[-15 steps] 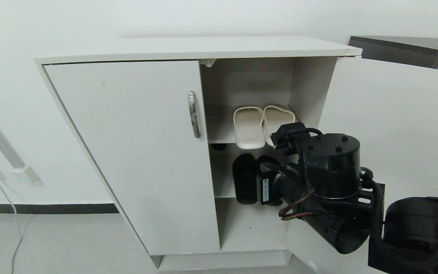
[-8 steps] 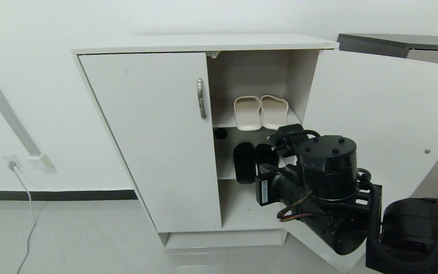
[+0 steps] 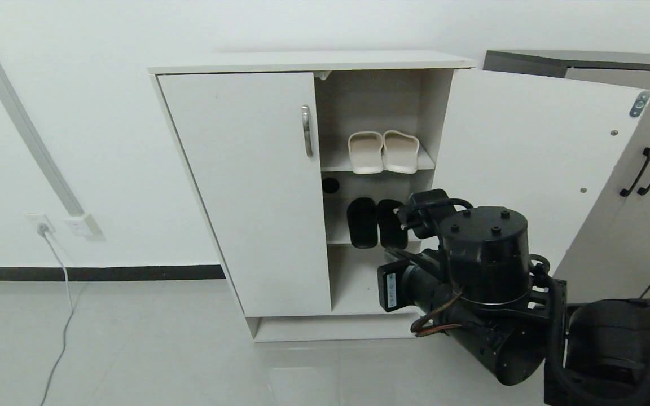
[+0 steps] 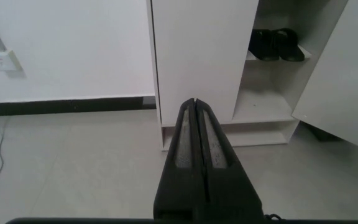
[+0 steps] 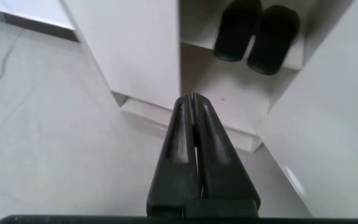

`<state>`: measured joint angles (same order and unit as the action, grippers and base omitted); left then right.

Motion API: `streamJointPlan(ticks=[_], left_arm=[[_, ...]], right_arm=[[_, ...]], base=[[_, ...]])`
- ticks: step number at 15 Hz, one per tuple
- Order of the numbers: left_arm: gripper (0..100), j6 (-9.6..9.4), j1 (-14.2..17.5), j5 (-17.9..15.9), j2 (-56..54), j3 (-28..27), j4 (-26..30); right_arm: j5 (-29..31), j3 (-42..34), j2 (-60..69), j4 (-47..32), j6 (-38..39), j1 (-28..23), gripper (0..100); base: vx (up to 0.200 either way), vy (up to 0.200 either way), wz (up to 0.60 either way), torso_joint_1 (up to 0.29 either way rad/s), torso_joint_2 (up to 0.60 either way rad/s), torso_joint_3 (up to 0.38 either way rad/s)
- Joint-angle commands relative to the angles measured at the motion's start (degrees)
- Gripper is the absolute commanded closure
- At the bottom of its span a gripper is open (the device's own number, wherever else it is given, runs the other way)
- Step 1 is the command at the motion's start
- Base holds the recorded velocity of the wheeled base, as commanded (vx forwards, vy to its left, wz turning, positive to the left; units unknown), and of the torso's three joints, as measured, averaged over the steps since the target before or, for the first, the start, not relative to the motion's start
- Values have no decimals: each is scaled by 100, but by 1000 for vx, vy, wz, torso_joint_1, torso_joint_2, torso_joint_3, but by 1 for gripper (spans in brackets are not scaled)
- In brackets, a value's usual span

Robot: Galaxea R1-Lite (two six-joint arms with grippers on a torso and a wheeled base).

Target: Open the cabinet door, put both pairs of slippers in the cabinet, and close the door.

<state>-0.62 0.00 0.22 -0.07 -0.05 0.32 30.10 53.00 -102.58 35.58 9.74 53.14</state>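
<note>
Left gripper (image 4: 194, 109) is hanging above the floor (image 4: 73, 162) in its own wrist view. Its fingers are pressing flat together with nothing between them, and it is pointing toward the cabinet (image 4: 197, 56). The black slippers (image 4: 277, 45) are lying side by side on the middle shelf, and the open door (image 4: 347, 74) is jutting out beside them.

In the right wrist view, the right gripper (image 5: 193, 102) is likewise sitting with fingers together and empty. It is aiming at the cabinet's foot below the black slippers (image 5: 257, 34), with the open door (image 5: 334, 106) close alongside.

In the head view, the white slippers (image 3: 383, 152) are resting on the upper shelf and the black slippers (image 3: 377, 223) one shelf down. The right arm (image 3: 483, 270) is hovering before the opening. The open door (image 3: 528, 163) is standing wide, toward a grey cabinet (image 3: 629, 169).

Both pairs are looking stowed, so closing is probably what is left. The door is likely a light, stiff panel turning freely on its hinges. Its handle is lying on the hidden face, so a gentle flat push there, near the free edge, should work best.
</note>
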Motion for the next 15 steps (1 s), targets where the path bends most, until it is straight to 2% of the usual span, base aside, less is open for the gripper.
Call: streamJointPlan(ticks=[1,15], left_arm=[[100,1,0,4,7,-4,3],[100,1,0,4,7,5,3]], right_arm=[[5,-18,-34,1,2,-14,100],[-4,-343,-271,388,-288,-163,100]], base=[[0,0,0,0,0,0],[0,0,0,0,0,0]])
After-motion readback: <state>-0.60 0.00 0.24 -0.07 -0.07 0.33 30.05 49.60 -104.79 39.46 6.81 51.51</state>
